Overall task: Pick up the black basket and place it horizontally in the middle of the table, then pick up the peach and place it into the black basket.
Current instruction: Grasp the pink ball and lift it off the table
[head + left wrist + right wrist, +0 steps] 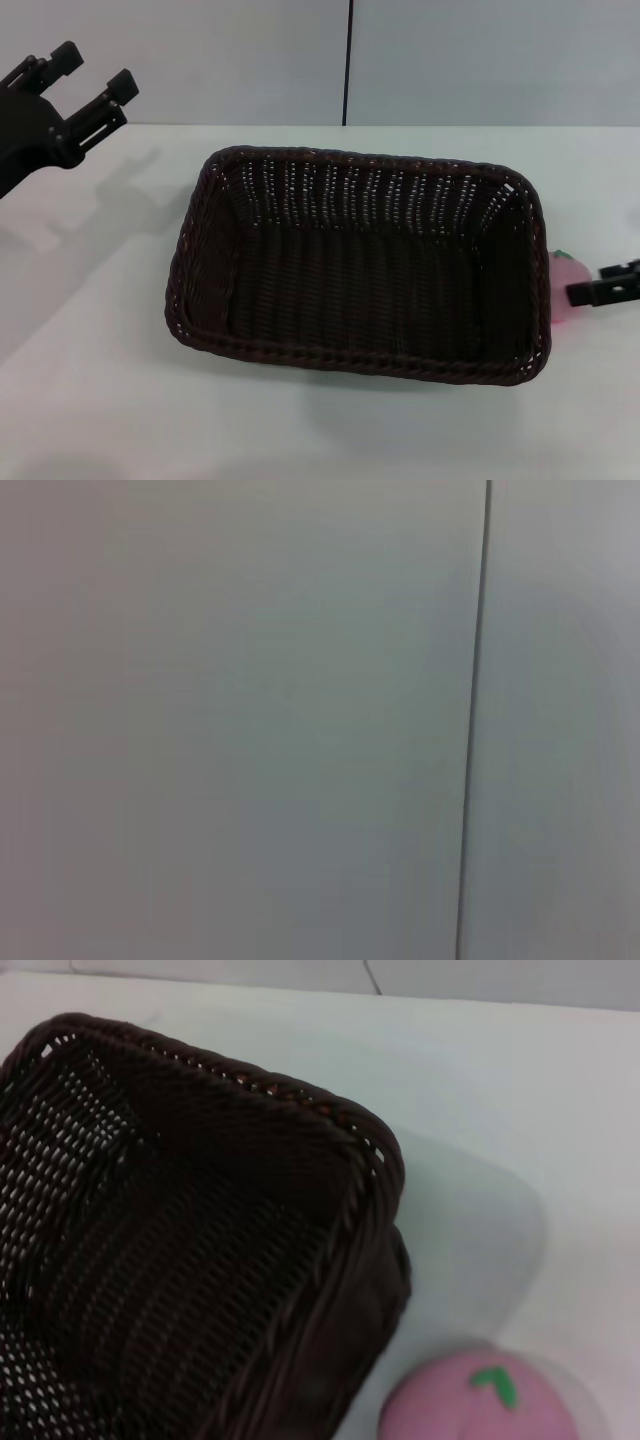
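Note:
The black basket [181, 262] lies lengthwise across the middle of the white table [90, 380], empty. The pink peach [564, 292] with its green stem sits on the table just outside the basket's right end, partly hidden by the rim. My right gripper [592, 282] is at the right edge of the head view, open, its fingertips right beside the peach and not around it. The right wrist view shows the basket's corner [330, 1120] and the peach [470, 1415] close below. My left gripper [93, 70] is raised at the far left, open and empty.
A grey wall with a dark vertical seam [347, 60] stands behind the table; the left wrist view shows only this wall [250, 720]. Bare tabletop lies left of and in front of the basket.

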